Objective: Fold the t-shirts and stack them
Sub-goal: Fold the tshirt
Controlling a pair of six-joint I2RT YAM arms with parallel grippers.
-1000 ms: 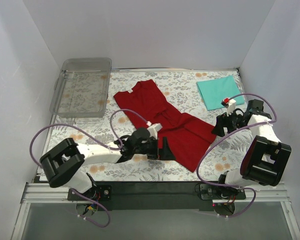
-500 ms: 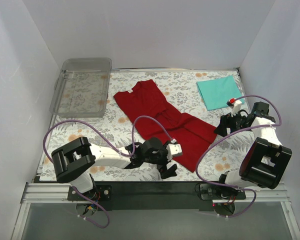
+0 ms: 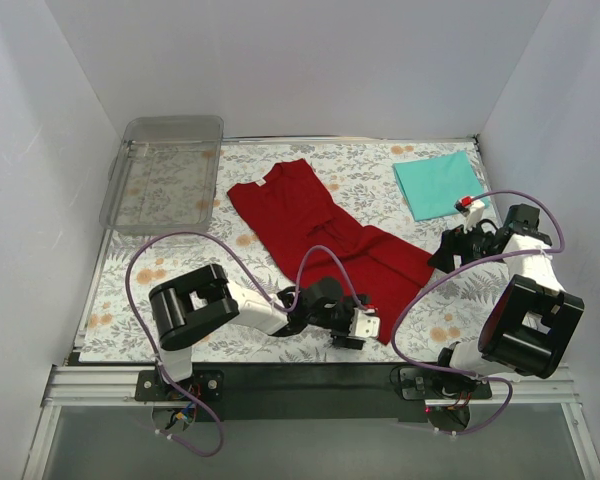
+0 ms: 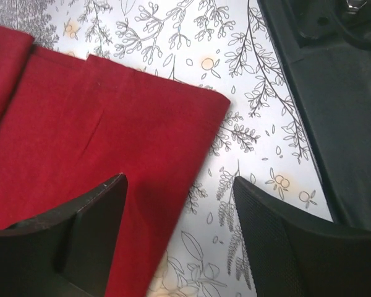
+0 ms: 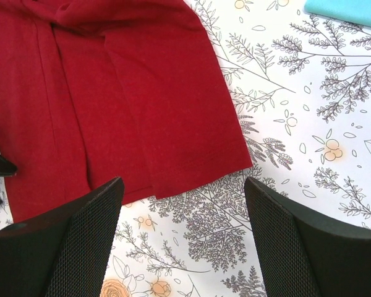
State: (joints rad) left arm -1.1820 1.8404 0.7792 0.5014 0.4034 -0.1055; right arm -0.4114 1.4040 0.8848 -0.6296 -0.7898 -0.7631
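From the overhead camera I see the dark red t-shirt lying flat on the floral mat that covers the desk. It stretches as a long band from the upper centre of the mat down toward the lower right. The teal t-shirt sits folded in a neat rectangle in the upper right corner of the mat, apart from the red one. The clear tray is at upper left.

My left end effector is low at the bottom centre, at the red shirt's near corner. On its wrist camera the jaws stand apart with nothing gripped, one finger over the red cloth and the other over bare mat.

My right end effector is at the right of the frame, just beside the shirt's right hem corner. Its jaws are wide and empty, and in its wrist view the hem edge runs just above the gap between them.
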